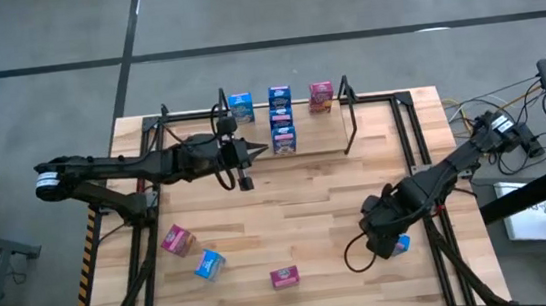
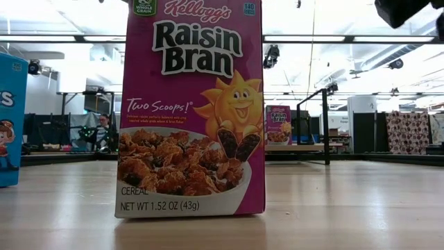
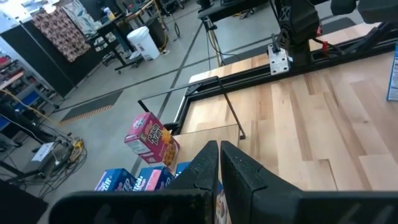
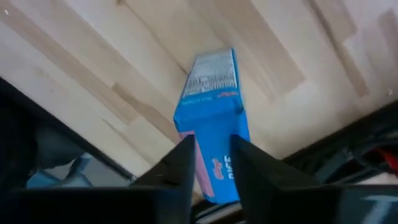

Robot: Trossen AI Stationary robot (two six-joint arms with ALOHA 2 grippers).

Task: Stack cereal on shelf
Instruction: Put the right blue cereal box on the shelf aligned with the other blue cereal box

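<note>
The shelf (image 1: 349, 124) stands at the table's far middle, holding blue cereal boxes (image 1: 282, 119) and one pink box (image 1: 321, 96). My left gripper (image 1: 256, 153) is shut just in front of the shelf, beside the blue column. Its wrist view shows it (image 3: 219, 158) beside the blue boxes. My right gripper (image 1: 385, 243) points down over a blue box (image 4: 211, 118) standing upright on the table at the near right. Its fingers (image 4: 181, 163) stand a narrow gap apart above the box's near end. No touch shows.
Loose boxes rest on the near table: a pink one (image 1: 176, 241), a blue one (image 1: 209, 265) and another pink one (image 1: 285, 276). That last one stands upright, close before the low camera (image 2: 191, 107). Black frame tubes (image 1: 415, 149) edge the table. Bare wood lies in the middle.
</note>
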